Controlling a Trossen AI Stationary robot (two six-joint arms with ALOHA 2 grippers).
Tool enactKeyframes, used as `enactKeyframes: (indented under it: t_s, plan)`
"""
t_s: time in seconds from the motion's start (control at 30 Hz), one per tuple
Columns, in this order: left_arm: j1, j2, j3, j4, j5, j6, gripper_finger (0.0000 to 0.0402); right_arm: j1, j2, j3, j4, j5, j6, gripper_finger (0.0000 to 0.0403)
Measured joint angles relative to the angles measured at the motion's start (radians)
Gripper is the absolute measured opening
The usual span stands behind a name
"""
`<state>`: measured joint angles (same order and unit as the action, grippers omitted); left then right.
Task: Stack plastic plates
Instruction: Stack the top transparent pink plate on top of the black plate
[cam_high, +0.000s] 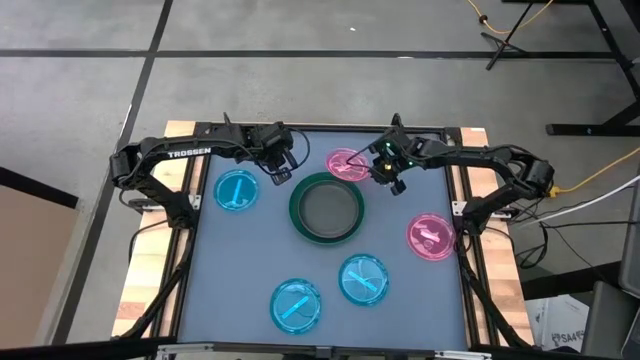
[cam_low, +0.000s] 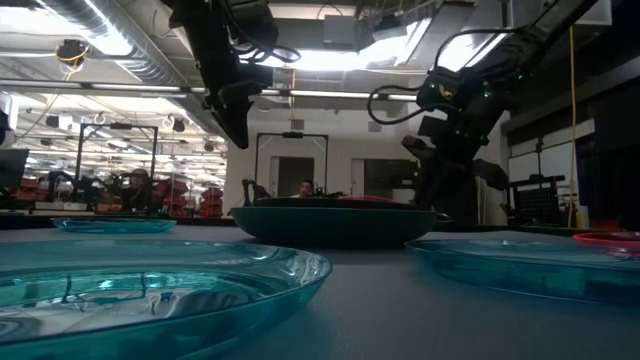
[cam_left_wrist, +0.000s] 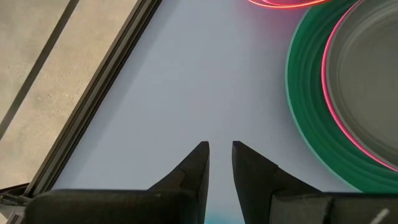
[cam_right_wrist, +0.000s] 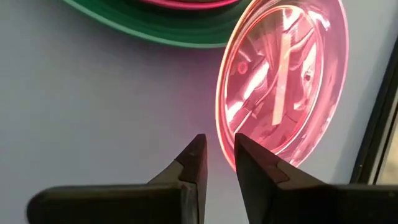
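A dark green plate (cam_high: 298, 222) sits mid-table with a dark grey plate (cam_high: 326, 208) nested in it and an opaque pink rim (cam_left_wrist: 324, 74) between them. A translucent pink plate (cam_high: 343, 163) is just behind the stack, and my right gripper (cam_high: 383, 174) is part open near its right rim. Another translucent pink plate (cam_high: 431, 236) lies at the right. Cyan plates lie at the left (cam_high: 237, 189) and near the front (cam_high: 296, 305) (cam_high: 363, 279). My left gripper (cam_high: 281, 172) is part open and empty above bare table, left of the stack. My right gripper hovers empty near the translucent pink plate's rim (cam_right_wrist: 221, 134), on the side toward the table's right edge. The fingers come slanting down from the right. Whether the plate's far side rests on the table, I cannot tell.
The table's raised dark frame (cam_high: 330, 130) runs just behind both grippers. Wooden side boards (cam_high: 160, 260) flank the mat. Bare mat (cam_high: 240, 250) lies between the stack and the front cyan plates.
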<state>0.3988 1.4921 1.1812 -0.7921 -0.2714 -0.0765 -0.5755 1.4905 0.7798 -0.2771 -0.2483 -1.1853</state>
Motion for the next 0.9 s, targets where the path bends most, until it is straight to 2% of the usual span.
enactKeyframes:
  t_s: [0.3,0.5,0.9]
  plan:
    - [0.0,0.0,0.0,0.0,0.0,0.0,0.0063,0.0,0.0,-0.025,0.079,-0.025,-0.001,0.0072]
    - [0.0,0.0,0.0,0.0,0.0,0.0,0.0063,0.0,0.0,-0.025,0.082,-0.059,0.0,0.0072]
    - [0.0,0.0,0.0,0.0,0.0,0.001,0.0063,0.026,0.017,-0.025,0.095,-0.059,-0.001,0.0072]
